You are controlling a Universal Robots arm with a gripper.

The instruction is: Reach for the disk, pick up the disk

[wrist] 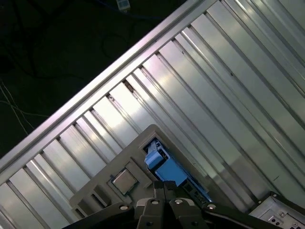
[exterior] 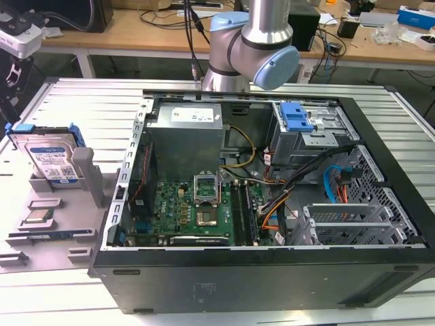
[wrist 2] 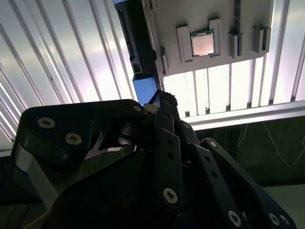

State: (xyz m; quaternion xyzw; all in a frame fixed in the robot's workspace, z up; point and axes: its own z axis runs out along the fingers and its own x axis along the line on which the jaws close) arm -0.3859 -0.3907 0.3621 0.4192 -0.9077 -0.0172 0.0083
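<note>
The disk [exterior: 49,159] leans in a grey holder [exterior: 75,204] at the exterior view's left, a silver drive with a white-and-blue label and a blue bracket. In the first wrist view the disk [wrist: 164,167] lies just beyond my gripper [wrist: 164,187], whose fingers look shut with nothing between them. In the second wrist view a blue corner of the disk [wrist 2: 144,89] peeks out beside the gripper [wrist 2: 161,98]. The gripper hangs close to the disk. My arm [exterior: 251,54] rises behind the computer case.
An open black computer case [exterior: 380,204] fills the middle of the ribbed metal table [exterior: 81,102], with a blue latch piece [exterior: 297,117] inside. A small grey chip [exterior: 39,216] [wrist 2: 202,44] [wrist: 124,182] rests in the holder near the disk. A cluttered workbench [exterior: 360,34] stands behind.
</note>
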